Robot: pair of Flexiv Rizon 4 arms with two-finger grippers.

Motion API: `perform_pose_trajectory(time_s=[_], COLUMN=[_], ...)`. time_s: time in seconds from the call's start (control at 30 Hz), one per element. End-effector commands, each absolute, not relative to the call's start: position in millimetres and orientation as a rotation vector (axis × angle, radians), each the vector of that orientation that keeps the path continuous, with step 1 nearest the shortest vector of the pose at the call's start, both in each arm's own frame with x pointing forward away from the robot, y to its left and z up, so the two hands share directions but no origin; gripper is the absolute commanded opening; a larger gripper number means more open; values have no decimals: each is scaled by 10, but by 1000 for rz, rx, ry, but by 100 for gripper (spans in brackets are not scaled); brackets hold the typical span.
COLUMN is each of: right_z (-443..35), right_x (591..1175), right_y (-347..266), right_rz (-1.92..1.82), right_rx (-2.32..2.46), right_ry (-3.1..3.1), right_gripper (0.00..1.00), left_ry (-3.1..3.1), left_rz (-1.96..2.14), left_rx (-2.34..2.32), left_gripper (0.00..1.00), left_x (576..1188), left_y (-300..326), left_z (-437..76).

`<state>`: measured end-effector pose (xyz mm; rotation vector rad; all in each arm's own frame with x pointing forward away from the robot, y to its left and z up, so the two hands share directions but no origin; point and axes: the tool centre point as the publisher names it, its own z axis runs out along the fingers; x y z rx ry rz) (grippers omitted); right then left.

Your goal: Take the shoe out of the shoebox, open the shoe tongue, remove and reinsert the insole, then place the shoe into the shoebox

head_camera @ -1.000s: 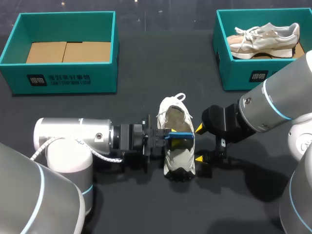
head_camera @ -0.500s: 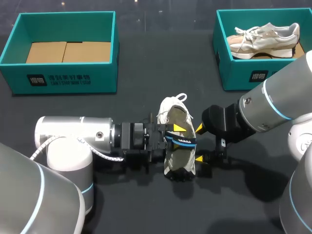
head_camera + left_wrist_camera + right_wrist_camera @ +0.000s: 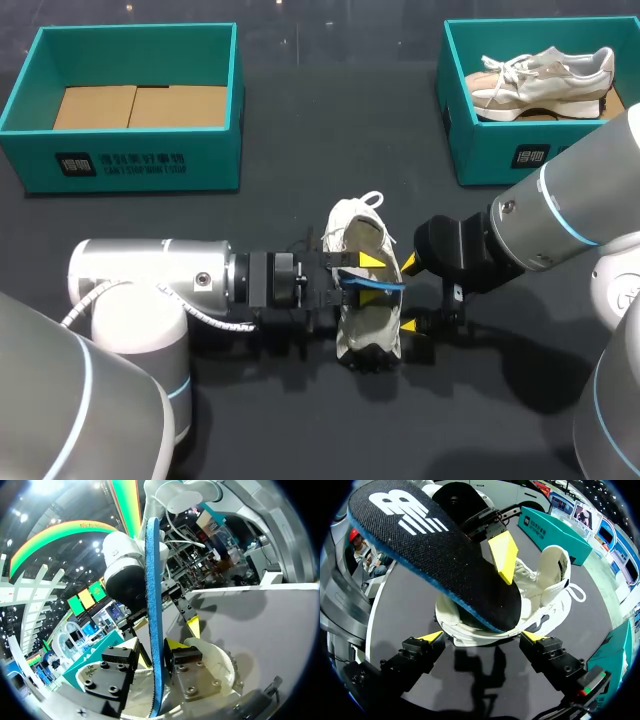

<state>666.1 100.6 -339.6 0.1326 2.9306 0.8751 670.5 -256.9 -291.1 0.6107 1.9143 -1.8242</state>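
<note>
Plainly, the left gripper was partly open around the insole, one end of which was in the shoe at mid-table. The right gripper was spread open by the heel (gripping nothing). The insole step was judged in hand; a straight slide through the shoe's mouth was called for.

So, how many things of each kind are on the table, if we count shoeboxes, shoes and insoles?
shoeboxes: 2
shoes: 2
insole: 1
total: 5
</note>
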Motion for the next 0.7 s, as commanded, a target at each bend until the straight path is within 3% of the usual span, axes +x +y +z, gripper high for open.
perform_pose_trajectory(time_s=[0.03, 0.07, 0.1, 0.7], right_z=[-3400, -3400, -3400, -3400], right_x=[6651, 6651, 6651, 6651], right_y=[1010, 1010, 1010, 1010], right_rz=[873, 873, 873, 873], right_rx=[135, 135, 135, 135], right_ry=[2929, 2929, 2929, 2929], right_gripper=[100, 100, 100, 100], left_ry=[1902, 1895, 1884, 1892], left_rz=[-1821, -1820, -1819, -1757], left_rx=[629, 639, 649, 690], left_gripper=[25, 17, 1, 0], left_x=[6635, 6626, 6620, 6855], left_y=[-2539, -2541, -2542, -2560], left_z=[-2877, -2876, -2884, -3212])
